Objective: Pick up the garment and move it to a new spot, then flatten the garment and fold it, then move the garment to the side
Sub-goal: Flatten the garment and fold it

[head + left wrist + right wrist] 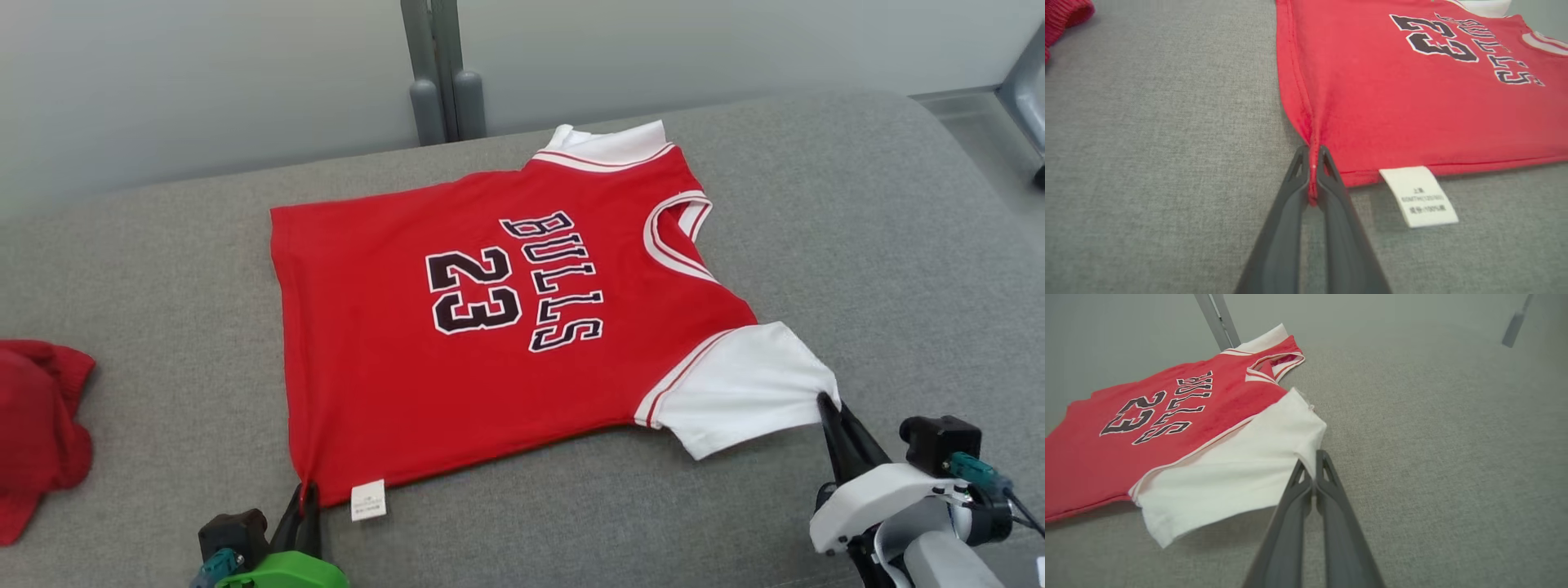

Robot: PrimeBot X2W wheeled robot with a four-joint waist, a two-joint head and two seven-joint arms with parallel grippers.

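**Both near corners are gripped: lift evenly for the fold**

The left tool [1312,159] is closed tight on the near hem corner of the garment [490,327], and the red cloth is gathered into a small ridge between its fingers. The right tool [1312,461] is also closed. Its tips pinch the outer edge of the near white sleeve [735,384], which is drawn to a point at the grip.

The garment lies spread on the grey worktop [816,204], print side up, with the neck toward the robot's right. It looks flat enough, so I judge that the fold is the step in hand. To do it well, both tools should rise together and keep the near edge lightly stretched between them. The sleeve grip holds little cloth, so a hard pull might slip it. The white label [368,500] hangs out just beside the left tool and should go inside the fold.

At the far side, the other sleeve [612,143] lies close to the back edge of the worktop, near a grey post [441,73], so there is little room there. To the right the worktop is wide and bare. To the left, a second red cloth [37,425] lies well apart.
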